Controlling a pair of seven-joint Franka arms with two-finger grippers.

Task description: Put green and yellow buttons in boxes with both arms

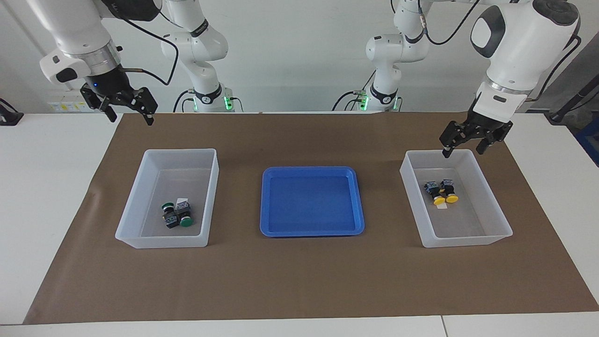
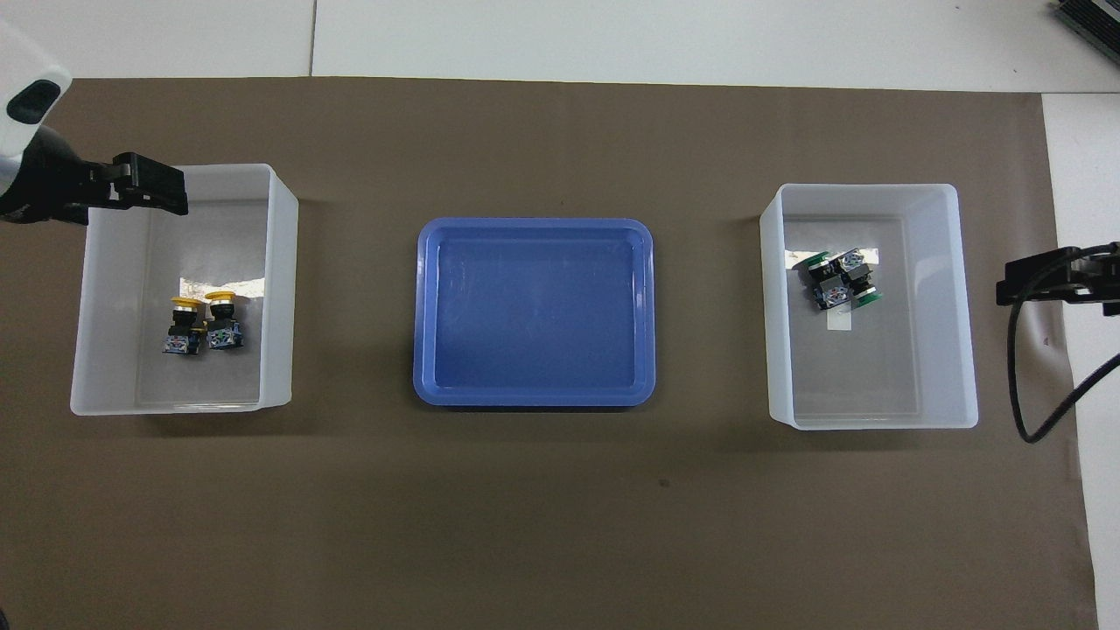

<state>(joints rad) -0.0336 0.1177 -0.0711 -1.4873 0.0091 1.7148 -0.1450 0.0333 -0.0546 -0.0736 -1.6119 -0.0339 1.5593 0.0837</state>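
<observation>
Two yellow buttons [image 1: 442, 192] lie side by side in the translucent box [image 1: 497, 189] at the left arm's end; they also show in the overhead view [image 2: 203, 324], in that box [image 2: 280, 289]. Two green buttons [image 1: 177, 214] lie together in the matching box [image 1: 135, 201] at the right arm's end, seen from above too [image 2: 842, 282] in their box [image 2: 960, 306]. My left gripper [image 1: 464, 150] is open and empty, raised high over the yellow box; it also shows in the overhead view [image 2: 149, 185]. My right gripper [image 1: 131, 117] is open and empty, raised high over the mat's edge beside the green box, and seen from above [image 2: 1046, 280].
A shallow blue tray [image 1: 312, 201] with nothing in it sits between the two boxes, seen from above as well [image 2: 534, 311]. A brown mat [image 1: 299, 281] covers the white table. A small white label lies in each box beside the buttons.
</observation>
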